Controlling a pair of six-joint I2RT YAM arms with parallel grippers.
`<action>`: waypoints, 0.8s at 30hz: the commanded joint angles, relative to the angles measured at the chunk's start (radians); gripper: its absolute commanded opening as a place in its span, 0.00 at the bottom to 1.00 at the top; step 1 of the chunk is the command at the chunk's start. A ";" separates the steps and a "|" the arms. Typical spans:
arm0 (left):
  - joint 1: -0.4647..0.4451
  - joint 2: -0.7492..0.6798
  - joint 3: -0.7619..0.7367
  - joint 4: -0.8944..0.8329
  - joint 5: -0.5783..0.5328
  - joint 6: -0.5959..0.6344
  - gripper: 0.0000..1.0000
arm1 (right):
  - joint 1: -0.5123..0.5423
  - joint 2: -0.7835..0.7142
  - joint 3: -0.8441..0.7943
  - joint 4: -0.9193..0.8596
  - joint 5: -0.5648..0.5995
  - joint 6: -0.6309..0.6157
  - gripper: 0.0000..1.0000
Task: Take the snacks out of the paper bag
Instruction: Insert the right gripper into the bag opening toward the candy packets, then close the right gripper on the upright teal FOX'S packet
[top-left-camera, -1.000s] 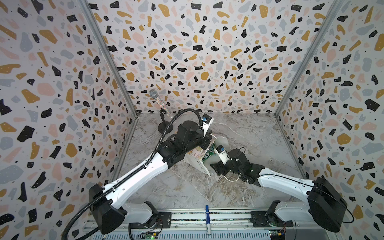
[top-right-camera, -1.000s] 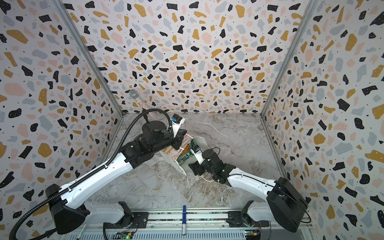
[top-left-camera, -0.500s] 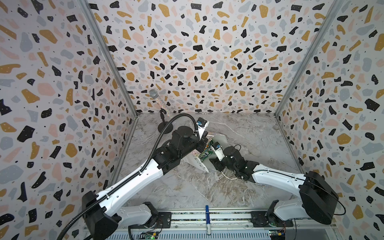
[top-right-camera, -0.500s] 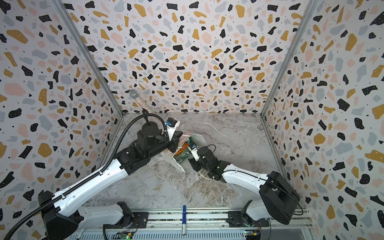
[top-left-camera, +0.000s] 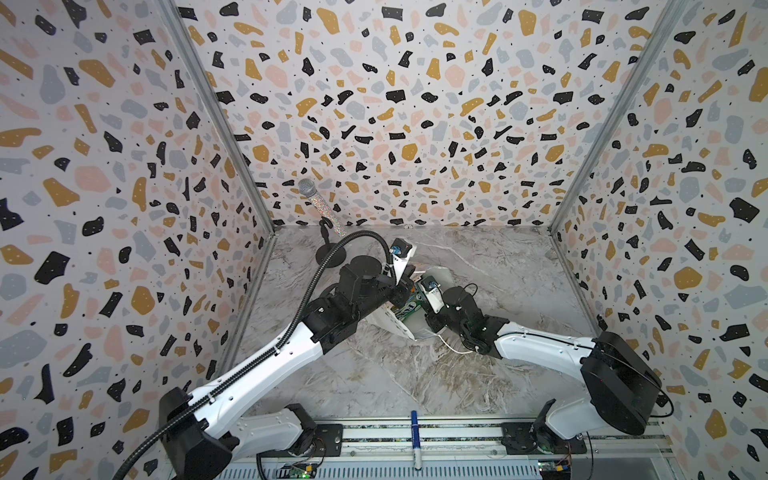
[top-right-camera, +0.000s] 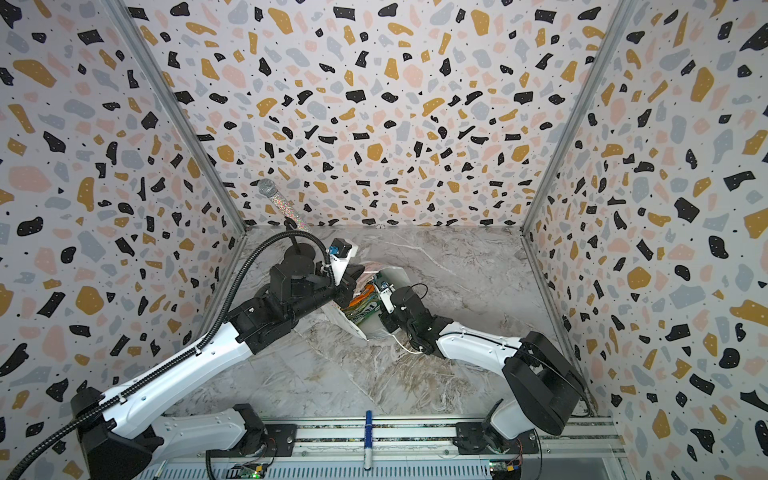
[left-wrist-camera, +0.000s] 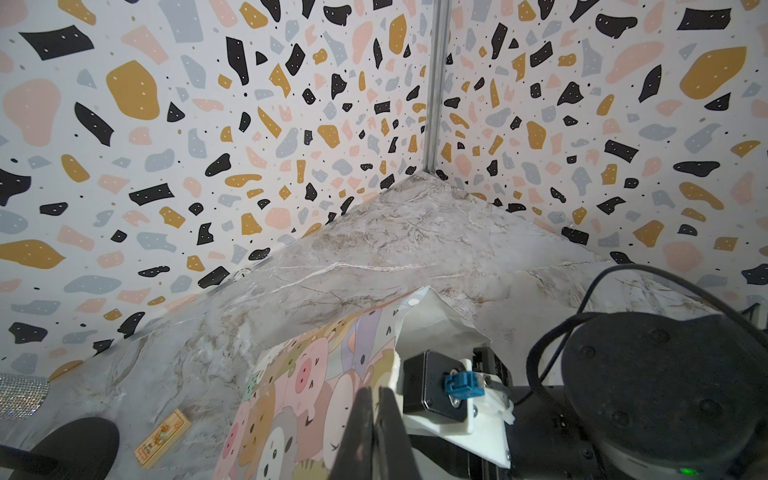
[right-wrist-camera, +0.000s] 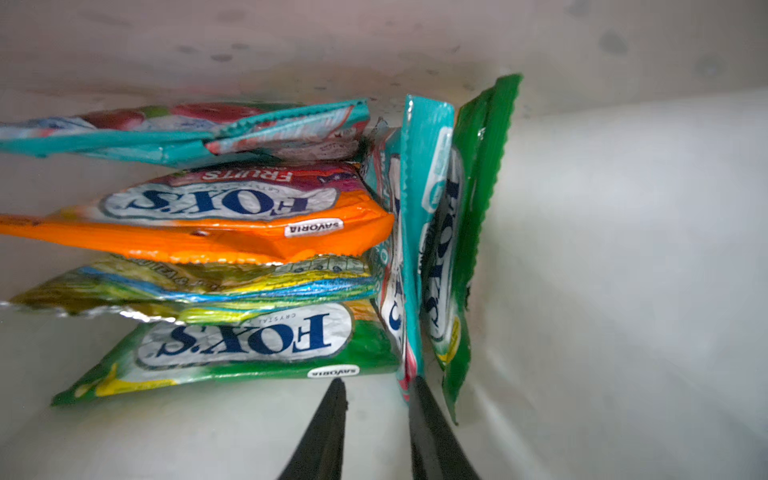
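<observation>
A robotics lab test cell: three terrazzo-patterned walls (top-left-camera: 374, 104) joined by aluminium corner posts (top-left-camera: 216, 124) box in a marble-patterned bench (top-left-camera: 478, 257). Two white-and-black robot arms, left (top-left-camera: 266, 365) and right (top-left-camera: 540, 349), are bolted to a metal rail (top-left-camera: 374, 434) along the front edge. Bare circuit boards (top-left-camera: 301, 471) sit just below the rail.

Snacks (right-wrist-camera: 232, 216) are orange, teal and green; the bag (left-wrist-camera: 316, 374) shows pastel cartoon animals; the surface (left-wrist-camera: 415, 249) is grey marble.

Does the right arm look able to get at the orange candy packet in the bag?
Probably yes: the right gripper is inside the paper bag, and the orange FOX'S packet lies just ahead, edge exposed.
</observation>
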 joint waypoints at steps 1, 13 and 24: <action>0.006 -0.025 -0.008 0.067 0.032 0.010 0.00 | -0.012 0.019 0.052 0.035 0.012 -0.018 0.27; 0.006 -0.042 -0.022 0.089 0.066 0.010 0.00 | -0.018 0.083 0.091 0.020 -0.067 -0.062 0.31; 0.006 -0.051 -0.025 0.082 0.076 0.025 0.00 | 0.049 0.036 -0.004 -0.039 -0.245 -0.026 0.45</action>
